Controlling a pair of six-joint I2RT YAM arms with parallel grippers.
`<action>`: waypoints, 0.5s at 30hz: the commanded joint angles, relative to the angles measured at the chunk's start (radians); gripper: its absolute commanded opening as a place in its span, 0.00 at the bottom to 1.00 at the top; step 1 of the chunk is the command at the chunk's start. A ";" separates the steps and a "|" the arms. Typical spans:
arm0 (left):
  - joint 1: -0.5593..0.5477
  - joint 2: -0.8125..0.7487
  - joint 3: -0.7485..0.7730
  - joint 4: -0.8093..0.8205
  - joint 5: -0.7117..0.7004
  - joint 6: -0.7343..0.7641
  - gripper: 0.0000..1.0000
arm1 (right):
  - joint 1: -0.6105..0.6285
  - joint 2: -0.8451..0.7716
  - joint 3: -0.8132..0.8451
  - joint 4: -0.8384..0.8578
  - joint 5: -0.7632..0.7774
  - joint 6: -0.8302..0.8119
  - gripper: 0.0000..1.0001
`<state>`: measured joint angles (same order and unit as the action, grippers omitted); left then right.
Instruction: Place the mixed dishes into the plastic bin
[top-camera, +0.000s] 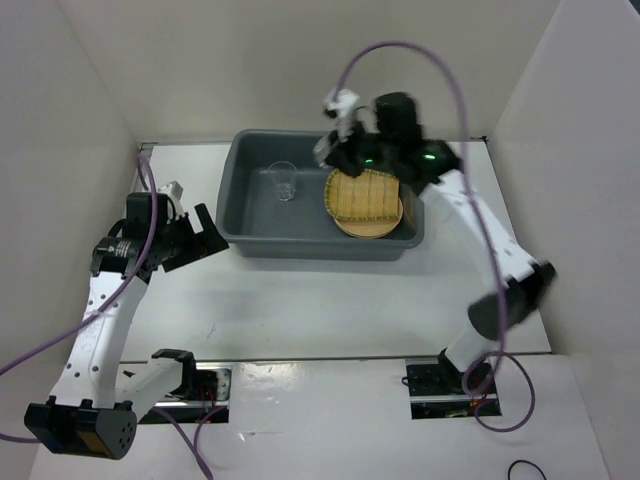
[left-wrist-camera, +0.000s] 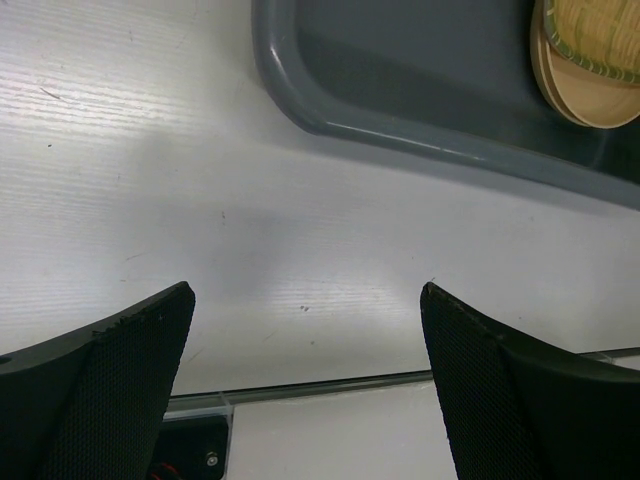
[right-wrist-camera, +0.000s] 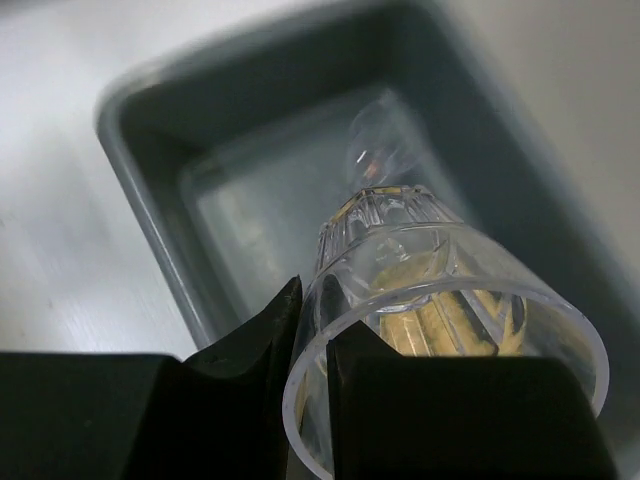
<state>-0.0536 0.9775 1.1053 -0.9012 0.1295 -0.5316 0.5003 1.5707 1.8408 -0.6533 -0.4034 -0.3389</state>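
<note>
White table (top-camera: 330, 300) with white walls all around. Seen from the top, a big dark grey plastic bin (top-camera: 300, 245) sits toward 12 o'clock on the table. A small clear drinking glass (top-camera: 284, 181) stands inside it on the 9 o'clock side. A woven bamboo tray (top-camera: 366, 195) lies on a round yellow-tan plate (top-camera: 372, 230) inside it on the 3 o'clock side. The right gripper (right-wrist-camera: 312, 330) is over the bin's 12 o'clock rim. It pinches the rim of a second clear drinking glass (right-wrist-camera: 440, 290), one finger inside and one outside. The left gripper (left-wrist-camera: 305, 300) is spread wide over bare table at the bin's 9 o'clock side, holding nothing.
</note>
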 joint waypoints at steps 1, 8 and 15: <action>0.006 -0.020 0.021 0.036 0.018 -0.034 1.00 | 0.115 0.237 0.102 -0.078 0.125 -0.072 0.00; 0.006 -0.049 0.002 0.036 0.001 -0.054 1.00 | 0.204 0.551 0.297 -0.111 0.219 -0.138 0.00; 0.006 -0.071 -0.016 0.005 -0.019 -0.064 1.00 | 0.204 0.718 0.366 -0.089 0.219 -0.149 0.00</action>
<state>-0.0536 0.9272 1.1015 -0.8894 0.1249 -0.5819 0.7128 2.2669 2.1189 -0.7856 -0.2089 -0.4629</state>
